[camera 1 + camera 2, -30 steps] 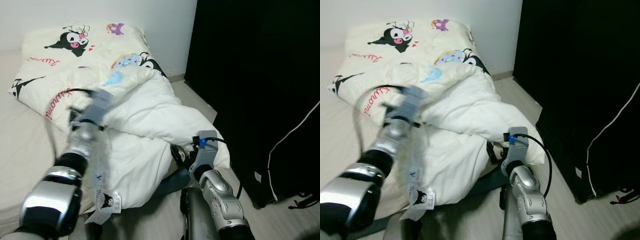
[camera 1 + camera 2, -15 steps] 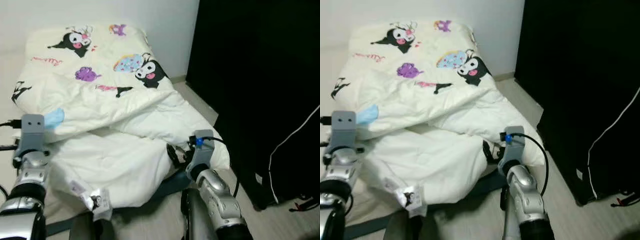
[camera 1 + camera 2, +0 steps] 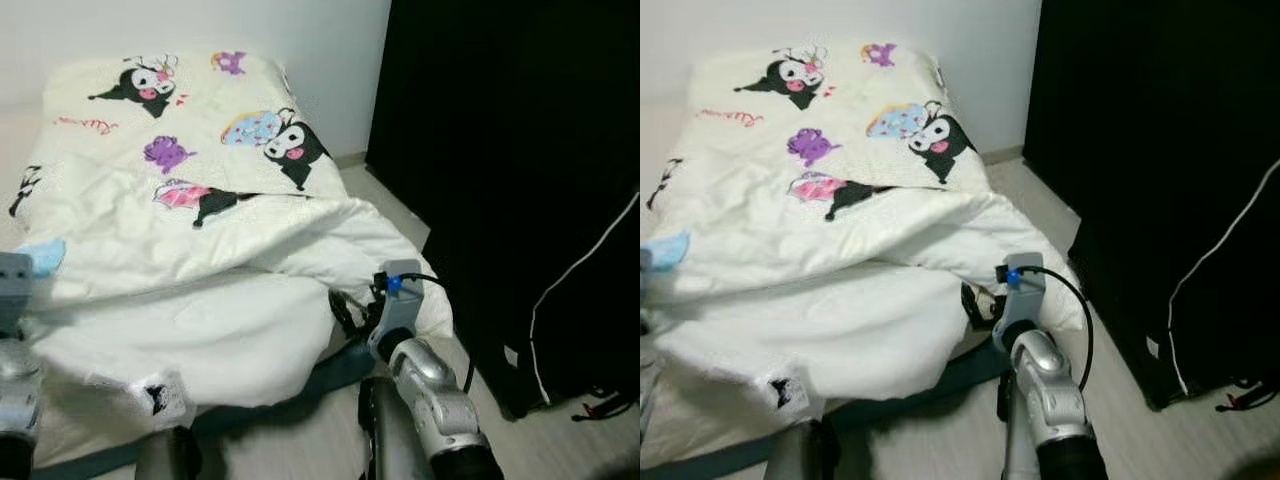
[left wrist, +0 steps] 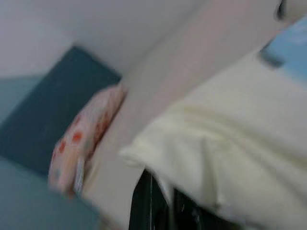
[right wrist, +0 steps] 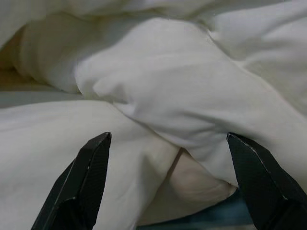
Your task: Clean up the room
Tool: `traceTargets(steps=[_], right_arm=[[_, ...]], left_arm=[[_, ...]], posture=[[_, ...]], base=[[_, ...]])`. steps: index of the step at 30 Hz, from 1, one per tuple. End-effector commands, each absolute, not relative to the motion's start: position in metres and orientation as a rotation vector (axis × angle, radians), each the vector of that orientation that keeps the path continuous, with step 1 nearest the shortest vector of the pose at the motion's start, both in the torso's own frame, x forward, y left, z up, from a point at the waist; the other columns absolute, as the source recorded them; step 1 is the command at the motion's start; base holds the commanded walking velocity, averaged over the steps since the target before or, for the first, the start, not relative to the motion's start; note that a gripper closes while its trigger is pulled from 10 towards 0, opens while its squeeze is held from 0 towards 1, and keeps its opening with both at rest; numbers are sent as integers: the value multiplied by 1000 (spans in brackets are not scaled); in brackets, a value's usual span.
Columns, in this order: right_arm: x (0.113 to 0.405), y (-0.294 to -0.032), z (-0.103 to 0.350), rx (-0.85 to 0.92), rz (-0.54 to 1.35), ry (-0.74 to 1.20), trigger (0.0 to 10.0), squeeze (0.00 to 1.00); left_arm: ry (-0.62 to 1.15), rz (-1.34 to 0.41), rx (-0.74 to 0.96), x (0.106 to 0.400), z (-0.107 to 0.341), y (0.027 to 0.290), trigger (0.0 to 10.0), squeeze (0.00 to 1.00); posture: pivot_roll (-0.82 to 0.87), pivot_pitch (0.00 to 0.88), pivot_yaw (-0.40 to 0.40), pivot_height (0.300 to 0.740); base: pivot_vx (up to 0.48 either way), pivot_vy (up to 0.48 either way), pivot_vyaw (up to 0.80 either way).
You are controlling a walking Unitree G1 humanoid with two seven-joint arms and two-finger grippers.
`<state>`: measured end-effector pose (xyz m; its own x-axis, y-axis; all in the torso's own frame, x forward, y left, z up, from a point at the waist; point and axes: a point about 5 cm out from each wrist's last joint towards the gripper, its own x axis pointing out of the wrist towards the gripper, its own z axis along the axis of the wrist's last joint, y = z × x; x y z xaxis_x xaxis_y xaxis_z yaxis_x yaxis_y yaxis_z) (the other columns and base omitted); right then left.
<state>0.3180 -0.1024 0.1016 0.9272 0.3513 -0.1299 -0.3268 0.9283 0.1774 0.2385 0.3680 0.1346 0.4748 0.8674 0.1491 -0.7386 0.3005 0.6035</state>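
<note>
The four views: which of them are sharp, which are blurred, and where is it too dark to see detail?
Left wrist view: smeared by blur, the cream printed quilt soft-edged. Right wrist view: sharp on the white folds. Both eye views: fairly clear, but the large black mass on the right shows no detail.

**White cartoon-print comforter across the bed, arms at both lower corners**

A white comforter (image 3: 190, 250) printed with black-and-pink cartoon figures lies over the bed (image 3: 250, 410), its far part flat and its near part folded back in thick, plain white layers. A small label (image 3: 160, 393) with a black figure hangs at its near edge. The dark blue-grey bed edge runs under that fold. The silver right arm (image 3: 425, 385) reaches up from below, its wrist block with a blue light close against the comforter's near right corner; the right claw (image 3: 350, 310) sits at the folds, its fingers hard to make out. The left arm (image 3: 15, 340) shows at the left edge. A black cabinet (image 3: 510, 180) stands on the right, with pale floor (image 3: 570, 445) beneath.
</note>
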Motion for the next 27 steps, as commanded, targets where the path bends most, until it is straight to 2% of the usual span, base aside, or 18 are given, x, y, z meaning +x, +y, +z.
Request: traceTargets(steps=[1, 3, 7, 11, 17, 18, 19, 20, 21, 22, 23, 24, 25, 26, 27], right_arm=[[316, -97, 96, 162, 373, 189, 10000, 0], [316, -96, 96, 162, 378, 192, 10000, 0], [315, -95, 94, 162, 383, 198, 10000, 0], [315, -92, 91, 163, 395, 210, 10000, 0], [315, -89, 90, 159, 412, 218, 10000, 0], [314, -89, 90, 155, 421, 224, 10000, 0], [314, -89, 90, 155, 421, 224, 10000, 0], [313, -88, 89, 151, 436, 232, 10000, 0], [312, -87, 88, 147, 453, 240, 10000, 0], [311, -85, 87, 143, 474, 248, 10000, 0], [309, -83, 85, 135, 503, 258, 10000, 0], [309, -83, 85, 135, 503, 258, 10000, 0], [307, -81, 84, 123, 533, 266, 10000, 0], [305, -78, 83, 109, 558, 275, 10000, 0], [304, -77, 82, 98, 577, 282, 10000, 0]], left_arm=[[324, 1114, 629, 218, 120, 373, 2314, 0], [401, 1124, 567, 201, 105, 372, 2431, 0], [464, 1137, 550, 181, 93, 372, 2471, 0], [606, 1186, 412, 148, 75, 371, 2627, 0], [638, 1210, 369, 137, 73, 371, 2745, 0], [640, 1204, 355, 140, 72, 369, 3804, 0], [640, 1204, 355, 140, 72, 369, 3804, 0], [637, 1194, 339, 143, 71, 367, 4627, 0], [629, 1178, 329, 146, 71, 365, 7373, 0], [620, 1158, 327, 150, 72, 362, 8745, 0], [606, 1143, 335, 153, 74, 359, 10000, 0], [606, 1143, 335, 153, 74, 359, 10000, 0], [580, 1142, 323, 156, 78, 356, 10000, 361], [557, 1130, 332, 159, 82, 353, 10000, 1000], [537, 1108, 349, 162, 86, 351, 10000, 1000]], posture=[[9, 183, 2, 431], [14, 185, 2, 431], [22, 190, 3, 431], [39, 194, -1, 431], [34, 189, -3, 431], [32, 187, -1, 431], [32, 187, -1, 431], [31, 186, -1, 431], [29, 185, -2, 431], [28, 185, -2, 431], [23, 180, 0, 431], [23, 180, 0, 431], [22, 179, 0, 431], [21, 178, -1, 431], [20, 175, -3, 431]], base=[[0, 0, 0], [0, 0, 0], [0, 0, 0], [0, 0, 0], [0, 0, 0], [0, 0, 0], [0, 0, 0], [0, 0, 0], [0, 0, 0], [0, 0, 0], [0, 0, 0], [0, 0, 0], [0, 0, 0], [0, 0, 0], [0, 0, 0]])
